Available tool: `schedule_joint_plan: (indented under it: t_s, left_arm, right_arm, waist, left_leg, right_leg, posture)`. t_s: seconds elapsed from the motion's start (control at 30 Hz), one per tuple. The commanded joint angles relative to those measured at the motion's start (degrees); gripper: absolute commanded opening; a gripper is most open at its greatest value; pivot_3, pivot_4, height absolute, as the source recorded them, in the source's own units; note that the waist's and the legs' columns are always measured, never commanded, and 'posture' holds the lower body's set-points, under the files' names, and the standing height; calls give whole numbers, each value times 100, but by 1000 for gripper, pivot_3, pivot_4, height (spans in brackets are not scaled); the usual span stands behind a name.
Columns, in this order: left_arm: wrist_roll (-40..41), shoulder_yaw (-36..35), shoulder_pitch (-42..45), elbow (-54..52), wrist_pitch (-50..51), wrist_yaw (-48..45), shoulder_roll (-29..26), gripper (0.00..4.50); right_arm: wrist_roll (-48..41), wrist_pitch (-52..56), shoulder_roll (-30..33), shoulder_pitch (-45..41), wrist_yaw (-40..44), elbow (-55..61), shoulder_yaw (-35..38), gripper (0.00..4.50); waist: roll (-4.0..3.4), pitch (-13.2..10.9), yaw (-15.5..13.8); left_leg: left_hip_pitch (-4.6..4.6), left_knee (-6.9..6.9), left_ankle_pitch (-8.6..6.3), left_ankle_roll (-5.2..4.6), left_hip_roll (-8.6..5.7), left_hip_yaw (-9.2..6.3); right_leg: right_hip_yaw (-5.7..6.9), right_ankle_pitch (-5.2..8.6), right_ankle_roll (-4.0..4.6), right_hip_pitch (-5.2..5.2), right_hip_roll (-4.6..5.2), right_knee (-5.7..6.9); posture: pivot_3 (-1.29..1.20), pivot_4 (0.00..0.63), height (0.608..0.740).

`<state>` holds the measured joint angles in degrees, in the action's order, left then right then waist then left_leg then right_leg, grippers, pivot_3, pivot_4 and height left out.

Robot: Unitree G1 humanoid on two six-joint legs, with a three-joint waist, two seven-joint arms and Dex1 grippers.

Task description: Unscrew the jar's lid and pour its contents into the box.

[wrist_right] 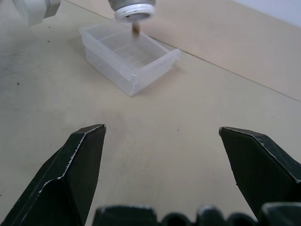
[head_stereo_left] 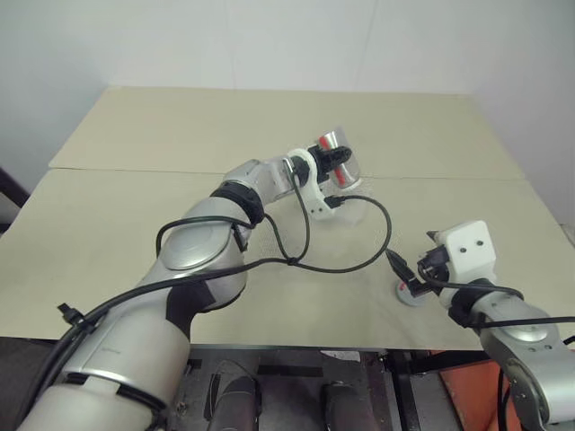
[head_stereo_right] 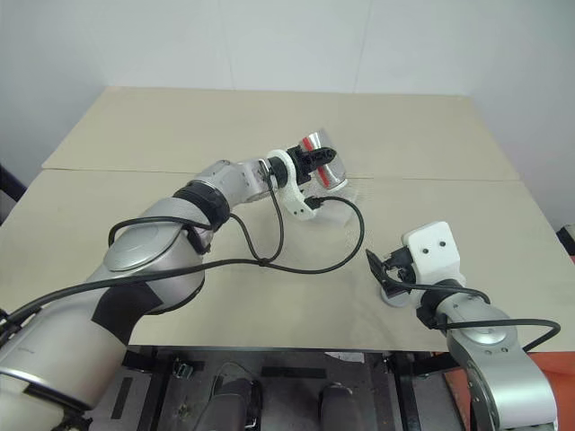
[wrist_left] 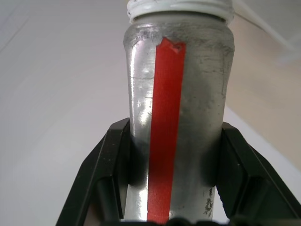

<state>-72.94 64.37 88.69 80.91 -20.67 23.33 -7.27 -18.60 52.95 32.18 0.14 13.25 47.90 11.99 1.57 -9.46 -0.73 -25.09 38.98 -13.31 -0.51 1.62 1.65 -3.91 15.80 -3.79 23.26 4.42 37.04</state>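
Jar (wrist_left: 178, 122) pinched in left pincer (head_stereo_left: 334, 162), tipped over box (wrist_right: 129, 59), right pincer (wrist_right: 162, 174) spread.

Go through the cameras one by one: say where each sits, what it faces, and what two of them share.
Head eyes: look forward and down over the table, both arms, left gripper clamping the jar.
Left wrist: along its fingers at the jar.
Right wrist: along open right gripper toward the box.
Shared: the jar's open mouth, tipped over the box, something dropping out.

The beige table (head_stereo_left: 135, 215) bears the box (wrist_right: 129, 56) and lid (head_stereo_right: 392, 294).
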Motion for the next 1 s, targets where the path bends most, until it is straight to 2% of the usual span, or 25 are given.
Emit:
schedule_joint_plan:
  t_s: [0.03, 0.1, 0.2, 0.37, 0.57, 0.67, 0.7, 0.73, 0.87, 1.0]
  left_arm:
    - [-223, 183, 299, 13, 221, 111, 21, 2135]
    - [-405, 353, 312, 22, 333, 194, 18, 2135]
    - [-105, 30, 293, 32, 273, -23, -3, 2135]
    - [1416, -1534, 13, -1, -120, -982, -92, 2135]
    - [3921, -4084, -541, -177, -244, -2666, -182, 2135]
    - [6381, -6359, -1001, -471, 84, -4162, 15, 2135]
    - [7013, -6929, -1159, -612, 235, -4505, 71, 2135]
    - [7310, -7194, -1290, -731, 304, -4715, 95, 2135]
    - [7779, -7525, -2034, -1395, 779, -4974, 176, 2135]
    - [7637, -7430, -2895, -2148, 256, -4211, 276, 2135]
  right_arm:
    - [67, -18, 18, -138, -51, 174, 148, 4472]
    - [114, -41, 58, -197, -40, 104, 86, 4472]
    - [121, -49, 14, -273, -46, 35, 60, 4472]
    - [166, -91, -8, -258, -43, 6, 36, 4472]
    - [234, -158, -60, -222, -4, -34, 69, 4472]
    - [195, -238, -64, -346, 72, -133, 94, 4472]
    - [179, -275, -62, -407, 104, -198, 95, 4472]
    - [169, -304, -57, -447, 131, -254, 94, 4472]
    - [325, -550, 105, -618, 291, -659, -75, 4472]
    - [319, -715, 110, -846, 437, -946, -149, 4472]
  waist:
    - [0, 0, 0]
    - [0, 0, 0]
    - [0, 0, 0]
    - [-1, 1, 2]
    - [-3, 2, 31]
    - [-5, 3, 28]
    - [-5, 3, 29]
    - [-6, 4, 33]
    - [-8, 5, 50]
    - [-8, 5, 58]
  left_leg:
    - [0, 0, 0, 0, 0, 0]
    - [0, 1, 0, 0, 0, 0]
    - [0, 1, 0, 0, 0, 0]
    - [-1, 3, 0, 0, 0, 0]
    - [2, 10, 4, 2, 4, -1]
    - [1, 17, 7, 2, 4, -2]
    - [1, 19, 8, 2, 4, -2]
    - [1, 25, 8, 2, 5, -3]
    - [8, 29, 9, 0, 2, -8]
    - [8, 30, 9, 0, 2, -10]
  right_leg:
    - [0, 0, 0, 0, 0, 0]
    - [0, 0, 0, 0, 0, 2]
    - [0, 0, 0, 0, 0, 3]
    - [0, 0, 0, 1, 2, 5]
    - [0, -1, 1, 1, 0, 17]
    - [1, -1, 2, 1, 1, 22]
    - [1, -1, 2, -1, 2, 22]
    - [2, -2, 2, -1, 2, 27]
    - [2, -2, 3, -9, 1, 66]
    - [2, -2, 2, -8, 2, 70]
  posture:
    - [0, 150, 740]
    - [0, 150, 740]
    - [0, 150, 740]
    - [0, 150, 740]
    - [0, 150, 740]
    - [0, 150, 740]
    - [0, 150, 740]
    - [0, 150, 740]
    - [0, 150, 740]
    - [0, 150, 740]
